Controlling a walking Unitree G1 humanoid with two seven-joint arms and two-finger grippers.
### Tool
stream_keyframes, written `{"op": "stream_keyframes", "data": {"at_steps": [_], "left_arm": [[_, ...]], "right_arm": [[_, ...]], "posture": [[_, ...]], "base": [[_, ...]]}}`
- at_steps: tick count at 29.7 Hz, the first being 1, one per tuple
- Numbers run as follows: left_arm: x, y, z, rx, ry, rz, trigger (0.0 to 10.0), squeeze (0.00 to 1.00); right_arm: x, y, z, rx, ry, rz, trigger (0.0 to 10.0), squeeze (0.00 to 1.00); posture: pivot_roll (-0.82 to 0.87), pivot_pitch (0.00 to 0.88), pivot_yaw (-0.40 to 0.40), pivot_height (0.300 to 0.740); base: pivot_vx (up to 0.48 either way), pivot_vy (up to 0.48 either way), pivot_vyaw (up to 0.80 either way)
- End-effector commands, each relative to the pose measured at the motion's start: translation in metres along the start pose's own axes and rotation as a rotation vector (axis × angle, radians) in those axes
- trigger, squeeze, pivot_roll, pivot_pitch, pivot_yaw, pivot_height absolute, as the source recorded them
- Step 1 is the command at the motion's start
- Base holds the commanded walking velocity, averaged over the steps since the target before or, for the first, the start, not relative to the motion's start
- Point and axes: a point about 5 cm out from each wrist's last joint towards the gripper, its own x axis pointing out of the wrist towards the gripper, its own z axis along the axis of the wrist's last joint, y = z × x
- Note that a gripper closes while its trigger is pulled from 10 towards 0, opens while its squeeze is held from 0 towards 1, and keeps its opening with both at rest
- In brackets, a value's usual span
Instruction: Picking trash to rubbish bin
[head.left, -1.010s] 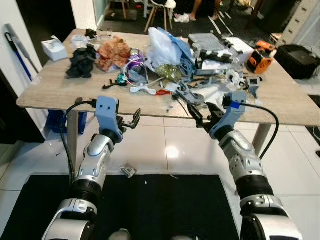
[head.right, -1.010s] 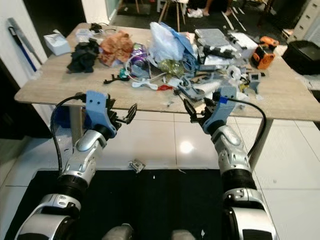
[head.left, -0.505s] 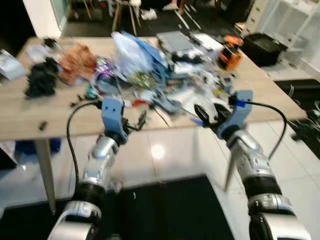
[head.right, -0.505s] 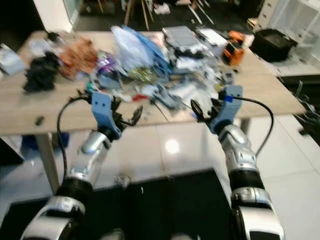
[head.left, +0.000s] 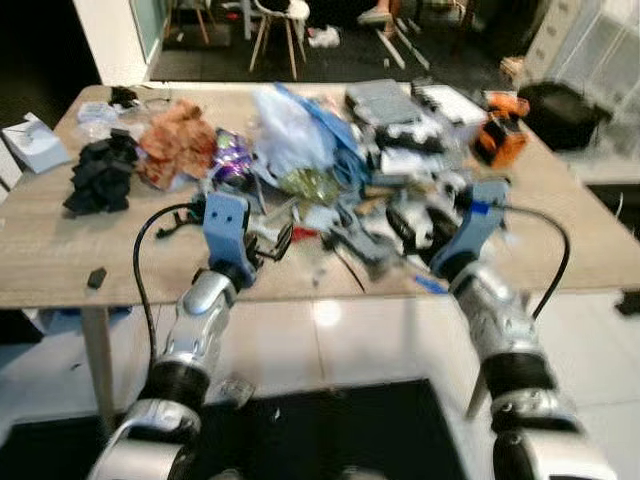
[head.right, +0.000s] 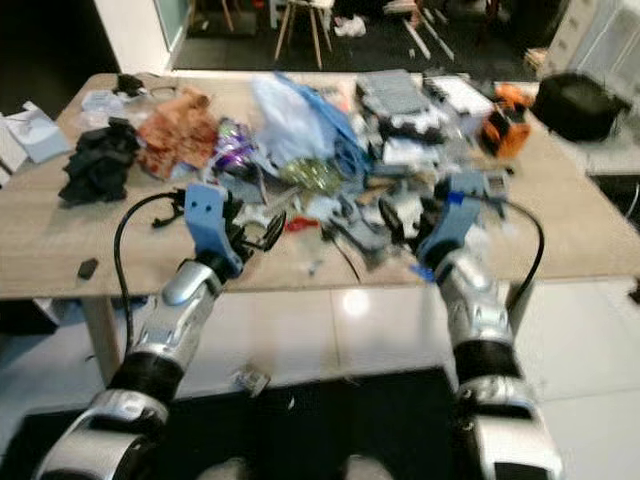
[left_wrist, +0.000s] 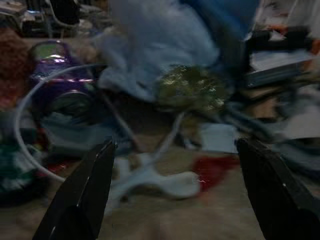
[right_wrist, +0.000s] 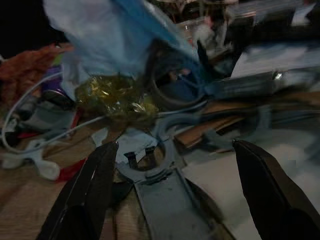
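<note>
Motion blur smears the heap of trash (head.left: 350, 170) ahead of both tools — single pieces among the grey and white scraps cannot be told apart. The right tool (head.left: 415, 228) blurs into the clutter around it, so what its fingers touch, if anything, is unclear. In the left wrist view the gold crinkled wrapper (left_wrist: 192, 87) and the red scrap (left_wrist: 212, 167) between the finger (left_wrist: 82, 200) tips stay soft and unidentifiable. The surface (head.left: 45, 265) is cut off by the right edge — its near right corner is lost.

A wooden table (head.left: 60, 270) carries a central trash heap (head.left: 330, 170), black cloth (head.left: 100, 180) far left, and perhaps an orange tool (head.left: 497, 140) far right.
</note>
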Motion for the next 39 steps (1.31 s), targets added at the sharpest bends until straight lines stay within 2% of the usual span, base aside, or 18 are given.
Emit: {"op": "stream_keyframes", "data": {"at_steps": [1,4,8,11,15,17,20,23,25,27,34,36,37,38,39], "left_arm": [[0.001,-0.005,-0.001,-0.003,0.0,-0.017,10.0,0.0],[0.001,-0.005,-0.001,-0.012,-0.002,-0.009,10.0,0.0],[0.001,-0.005,-0.001,-0.007,-0.002,-0.01,10.0,0.0],[0.001,-0.005,-0.001,-0.004,-0.004,-0.015,10.0,0.0],[-0.001,-0.006,-0.001,0.003,-0.014,-0.043,10.0,0.0],[-0.002,-0.007,-0.001,0.014,-0.02,-0.053,10.0,0.0],[-0.005,-0.009,-0.001,0.083,-0.018,-0.092,10.0,0.0],[-0.007,-0.01,-0.002,0.115,-0.012,-0.112,10.0,0.0],[-0.008,-0.012,-0.004,0.161,0.0,-0.137,10.0,0.0],[-0.008,-0.013,-0.004,0.179,-0.001,-0.15,10.0,0.0],[-0.008,-0.014,-0.002,0.199,-0.007,-0.164,10.0,0.0],[-0.009,-0.014,-0.001,0.227,-0.009,-0.177,10.0,0.0],[-0.009,-0.014,-0.001,0.227,-0.009,-0.177,10.0,0.0],[-0.01,-0.014,0.0,0.242,-0.009,-0.186,10.0,0.0],[-0.01,-0.014,0.0,0.244,-0.009,-0.188,10.0,0.0]], "right_arm": [[-0.003,-0.009,0.002,-0.007,0.007,-0.029,10.0,0.0],[-0.003,-0.01,0.002,-0.003,0.006,-0.037,10.0,0.0],[-0.003,-0.012,0.002,-0.089,0.066,-0.026,10.0,0.0],[-0.004,-0.021,0.003,-0.128,0.105,-0.058,10.0,0.0],[-0.01,-0.04,0.01,-0.132,0.182,-0.092,10.0,0.0],[-0.011,-0.043,0.012,-0.129,0.189,-0.092,10.0,0.0],[-0.014,-0.044,0.012,-0.076,0.231,-0.032,10.0,0.0],[-0.015,-0.041,0.008,-0.039,0.257,0.001,10.0,0.0],[-0.016,-0.037,0.0,0.007,0.32,0.034,10.0,0.0],[-0.017,-0.036,-0.004,0.037,0.347,0.041,10.0,0.0],[-0.016,-0.036,-0.005,0.081,0.339,0.04,10.0,0.0],[-0.013,-0.035,-0.012,0.197,0.336,0.043,10.0,0.0],[-0.013,-0.035,-0.012,0.197,0.336,0.043,10.0,0.0],[-0.011,-0.032,-0.017,0.249,0.347,0.061,10.0,0.0],[-0.011,-0.031,-0.018,0.255,0.345,0.067,10.0,0.0]], "posture": [[-0.07,0.0,-0.07,0.74],[-0.07,0.0,-0.069,0.74],[-0.07,0.0,-0.069,0.74],[-0.06,0.0,-0.067,0.74],[-0.06,0.0,-0.063,0.74],[-0.06,0.0,-0.063,0.74],[-0.06,0.0,-0.059,0.74],[-0.06,0.0,-0.059,0.74],[-0.06,0.0,-0.059,0.74],[-0.06,0.0,-0.059,0.74],[-0.06,0.0,-0.055,0.74],[-0.05,0.0,-0.051,0.74],[-0.05,0.0,-0.051,0.74],[-0.04,0.0,-0.047,0.74],[-0.04,0.0,-0.044,0.74]], "base": [[0.315,0.0,-0.8],[0.0,0.0,-0.44],[0.0,0.0,0.0],[0.0,0.0,0.0],[0.0,0.0,0.0],[0.0,0.0,0.0],[0.0,0.0,0.0],[0.0,0.0,0.0],[0.0,0.0,0.0],[0.0,0.0,0.0],[0.0,0.0,0.0],[0.0,0.0,0.0],[0.0,0.0,0.0],[0.0,0.0,0.0],[0.0,0.0,0.0]]}}
